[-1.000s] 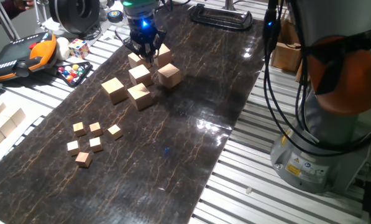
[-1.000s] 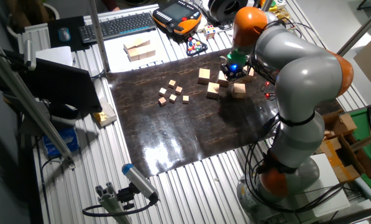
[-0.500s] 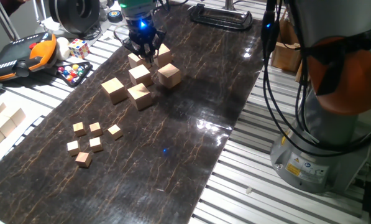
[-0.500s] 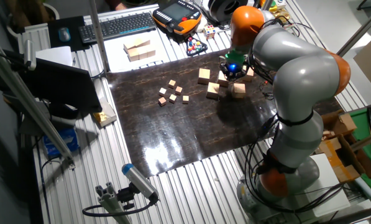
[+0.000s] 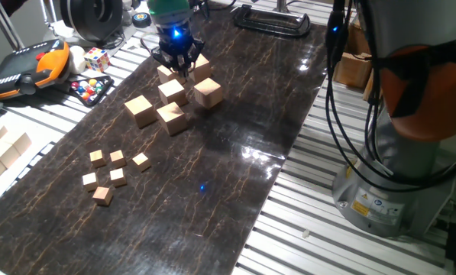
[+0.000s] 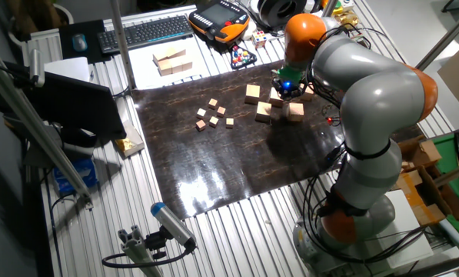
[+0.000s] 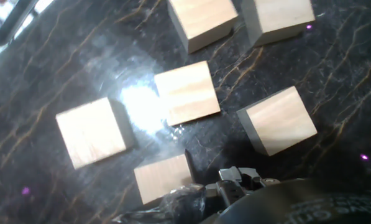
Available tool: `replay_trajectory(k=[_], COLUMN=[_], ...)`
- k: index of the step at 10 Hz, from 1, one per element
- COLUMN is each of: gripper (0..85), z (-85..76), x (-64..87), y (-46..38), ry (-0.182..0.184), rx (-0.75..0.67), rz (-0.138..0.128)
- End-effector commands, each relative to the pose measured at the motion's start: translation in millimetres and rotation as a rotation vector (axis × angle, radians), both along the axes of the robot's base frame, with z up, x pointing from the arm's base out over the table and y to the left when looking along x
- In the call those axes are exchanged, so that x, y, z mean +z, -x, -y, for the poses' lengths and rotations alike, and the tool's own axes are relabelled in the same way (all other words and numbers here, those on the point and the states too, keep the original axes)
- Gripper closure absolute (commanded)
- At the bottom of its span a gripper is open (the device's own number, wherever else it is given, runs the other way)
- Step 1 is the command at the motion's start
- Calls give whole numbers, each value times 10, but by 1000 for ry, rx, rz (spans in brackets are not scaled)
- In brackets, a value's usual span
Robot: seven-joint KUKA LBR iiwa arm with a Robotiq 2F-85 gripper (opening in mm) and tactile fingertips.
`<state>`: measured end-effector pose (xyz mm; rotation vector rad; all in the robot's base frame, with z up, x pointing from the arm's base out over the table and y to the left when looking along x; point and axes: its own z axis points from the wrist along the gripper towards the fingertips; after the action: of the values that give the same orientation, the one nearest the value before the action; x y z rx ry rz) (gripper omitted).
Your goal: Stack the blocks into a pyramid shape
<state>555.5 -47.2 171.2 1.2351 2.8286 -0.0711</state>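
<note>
At the far left of one fixed view a few pale wooden pieces (image 5: 2,153) lie on the slatted bench beside the dark marbled mat (image 5: 235,137), with an orange-and-black teach pendant (image 5: 25,65) and a multicoloured puzzle cube (image 5: 96,58) further back. On the mat's near left sit six small cubes (image 5: 111,176), loosely grouped and well apart from the blocks (image 5: 174,95). The six blocks lie flat in a loose cluster toward the mat's far end, none stacked on another: one (image 5: 140,110) stands leftmost, two (image 5: 172,118) sit in the middle, one (image 5: 208,92) lies to the right, and two more are at the back beneath the arm. The gripper (image 5: 177,61) hangs over those back blocks with a blue light glowing on its body; its fingers are pressed together. From the hand view, six blocks (image 7: 186,92) show on the mat, separate from one another, and the nearest one (image 7: 163,178) lies right at the edge of the gripper's dark body. To the right, the grey-and-orange arm (image 5: 411,92) rises from its base off the mat.
</note>
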Motion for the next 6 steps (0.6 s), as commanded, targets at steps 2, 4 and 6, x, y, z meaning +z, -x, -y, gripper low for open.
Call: replay_trajectory(k=[2,4,6], gripper=[843,843,843], z=[41,61,183], x=[-42,-88,-105], y=[-86,-149,-197], ry=[-14,13,-3], rx=[-31,-87,-135], rz=[2,9,13])
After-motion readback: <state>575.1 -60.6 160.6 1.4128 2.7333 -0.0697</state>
